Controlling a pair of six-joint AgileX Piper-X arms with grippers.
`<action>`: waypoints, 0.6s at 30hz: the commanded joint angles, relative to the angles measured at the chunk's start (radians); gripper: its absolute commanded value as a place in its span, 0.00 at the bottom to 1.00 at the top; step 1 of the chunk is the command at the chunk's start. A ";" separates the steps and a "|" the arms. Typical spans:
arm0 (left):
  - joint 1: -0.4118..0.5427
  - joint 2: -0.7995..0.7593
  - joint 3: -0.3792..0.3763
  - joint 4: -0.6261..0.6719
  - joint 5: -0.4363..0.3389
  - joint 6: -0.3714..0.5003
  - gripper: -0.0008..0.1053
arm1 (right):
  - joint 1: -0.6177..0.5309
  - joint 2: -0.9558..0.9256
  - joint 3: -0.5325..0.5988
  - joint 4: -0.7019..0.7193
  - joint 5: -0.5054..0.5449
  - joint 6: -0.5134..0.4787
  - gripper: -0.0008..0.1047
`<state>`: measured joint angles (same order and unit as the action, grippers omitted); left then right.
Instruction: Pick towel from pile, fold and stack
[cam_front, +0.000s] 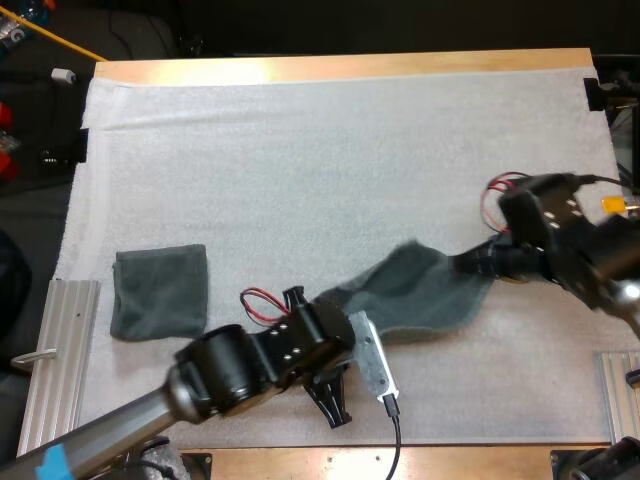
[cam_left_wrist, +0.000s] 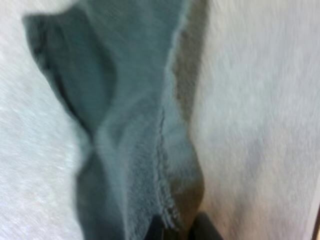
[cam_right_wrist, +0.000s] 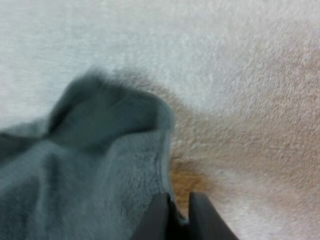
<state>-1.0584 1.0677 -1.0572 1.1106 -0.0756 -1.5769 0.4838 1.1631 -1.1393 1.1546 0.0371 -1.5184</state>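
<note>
One folded towel (cam_front: 160, 291) is laid at the left of the mat (cam_front: 350, 150). A second towel (cam_front: 420, 290) is held slack over the near middle. One end is pinched by the left gripper (cam_left_wrist: 177, 229), the other by the right gripper (cam_right_wrist: 177, 202). Folding is judged not yet done, and stacking is left.

left arm (cam_front: 250, 365) angled inward, right arm (cam_front: 580, 250) opposite, jaws both pinching towel (cam_front: 420, 290)

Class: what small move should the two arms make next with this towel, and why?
Probably draw the grippers apart to pull it taut for folding: the left gripper and right gripper each pinch an end of the towel, which sags rumpled between them over the mat. A folded towel lies apart.
</note>
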 joint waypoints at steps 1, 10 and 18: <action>0.000 -0.013 -0.026 0.017 -0.021 -0.013 0.01 | 0.000 -0.032 -0.002 0.017 -0.017 0.011 0.01; -0.004 -0.018 -0.205 0.124 -0.021 -0.019 0.01 | 0.000 -0.246 -0.002 0.112 -0.023 0.107 0.01; -0.057 -0.020 -0.268 0.218 -0.019 -0.062 0.01 | 0.000 -0.333 -0.059 0.214 -0.125 0.162 0.01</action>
<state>-1.1123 1.0546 -1.3213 1.3173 -0.0844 -1.6246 0.4838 0.8338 -1.1902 1.3572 -0.0777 -1.3625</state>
